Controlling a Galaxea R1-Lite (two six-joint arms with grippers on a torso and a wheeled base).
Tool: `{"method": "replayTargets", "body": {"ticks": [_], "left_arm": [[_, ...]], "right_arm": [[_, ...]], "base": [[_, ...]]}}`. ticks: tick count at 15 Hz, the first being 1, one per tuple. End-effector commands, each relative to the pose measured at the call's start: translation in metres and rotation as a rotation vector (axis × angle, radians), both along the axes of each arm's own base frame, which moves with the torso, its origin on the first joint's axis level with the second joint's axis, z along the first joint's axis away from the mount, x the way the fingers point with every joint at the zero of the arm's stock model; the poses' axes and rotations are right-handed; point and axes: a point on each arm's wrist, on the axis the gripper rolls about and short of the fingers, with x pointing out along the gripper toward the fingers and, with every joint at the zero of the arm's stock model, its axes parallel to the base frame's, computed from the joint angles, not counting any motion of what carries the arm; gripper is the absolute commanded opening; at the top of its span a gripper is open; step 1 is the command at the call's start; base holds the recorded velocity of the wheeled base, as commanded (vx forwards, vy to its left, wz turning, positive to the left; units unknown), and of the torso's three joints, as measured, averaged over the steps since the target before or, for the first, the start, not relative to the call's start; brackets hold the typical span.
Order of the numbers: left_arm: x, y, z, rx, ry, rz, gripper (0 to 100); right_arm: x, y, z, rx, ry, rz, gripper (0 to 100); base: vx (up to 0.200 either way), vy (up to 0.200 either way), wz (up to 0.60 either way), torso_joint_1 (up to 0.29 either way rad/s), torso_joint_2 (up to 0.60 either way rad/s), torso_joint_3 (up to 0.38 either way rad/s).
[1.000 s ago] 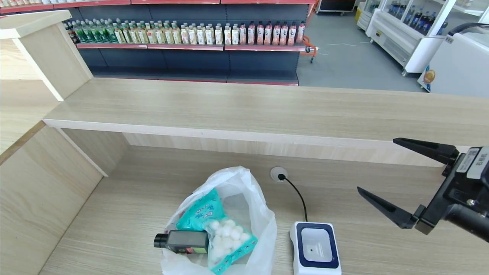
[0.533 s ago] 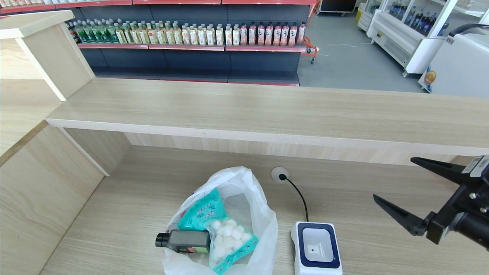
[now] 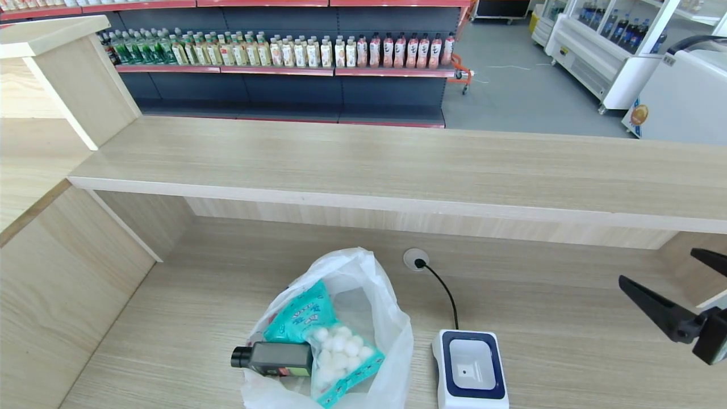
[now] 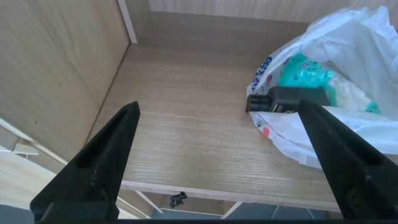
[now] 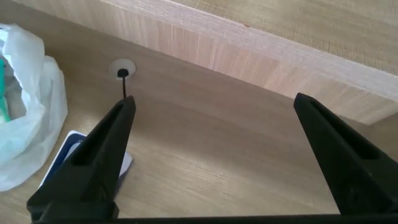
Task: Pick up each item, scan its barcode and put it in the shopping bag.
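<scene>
Two claws: left claw and right claw hanging spread, empty.
Bag: holding bottle, pouch.
Next: probably withdrawing right claw further right.

White shopping bag open — teal packet, dark bottle lying inside.

**Checkout desk, light wood grain**

Lower desk carried a white shopping bag (filled, mouth open) near its front edge. A barcode scanner lay just beside it, and a black cable ran from it to a round grommet.
</scene>
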Motion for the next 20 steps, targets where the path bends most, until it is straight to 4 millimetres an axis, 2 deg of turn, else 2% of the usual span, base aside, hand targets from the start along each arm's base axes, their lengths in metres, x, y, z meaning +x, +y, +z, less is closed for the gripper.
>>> {"method": "replayTargets", "body": {"ticks": [1, 3, 5, 9, 14, 18, 20], "left_arm": [[0.000, 0.000, 0.000, 0.000, 0.000, 0.000, 100], [0.000, 0.000, 0.000, 0.000, 0.000, 0.000, 100], [0.000, 0.000, 0.000, 0.000, 0.000, 0.000, 100], [0.000, 0.000, 0.000, 0.001, 0.000, -0.002, 100], [0.000, 0.000, 0.000, 0.006, 0.000, -0.002, 100], [0.000, 0.000, 0.000, 0.003, 0.000, 0.000, 100], [0.000, 0.000, 0.000, 0.004, 0.000, 0.000, 100]], "right_arm": [[-0.025, -0.004, 0.027, 0.018, -0.080, -0.032, 100], [-0.035, -0.007, 0.043, 0.005, -0.051, -0.120, 100], [-0.039, -0.009, 0.045, 0.002, -0.043, -0.159, 100], [-0.049, -0.013, 0.031, -0.005, -0.033, -0.241, 100], [-0.048, -0.013, 0.032, -0.010, -0.034, -0.276, 100], [-0.055, -0.015, 0.011, -0.021, 0.006, -0.321, 100], [-0.056, -0.015, 0.011, -0.020, 0.002, -0.326, 100]], "base": [[0.000, 0.000, 0.00, 0.000, 0.00, 0.000], [0.000, 0.000, 0.00, 0.000, 0.00, 0.000], [0.000, 0.000, 0.00, 0.000, 0.00, 0.000], [0.000, 0.000, 0.00, 0.000, 0.00, 0.000], [0.000, 0.000, 0.00, 0.000, 0.00, 0.000], [0.000, 0.000, 0.00, 0.000, 0.00, 0.000], [0.000, 0.000, 0.00, 0.000, 0.00, 0.000]]}}
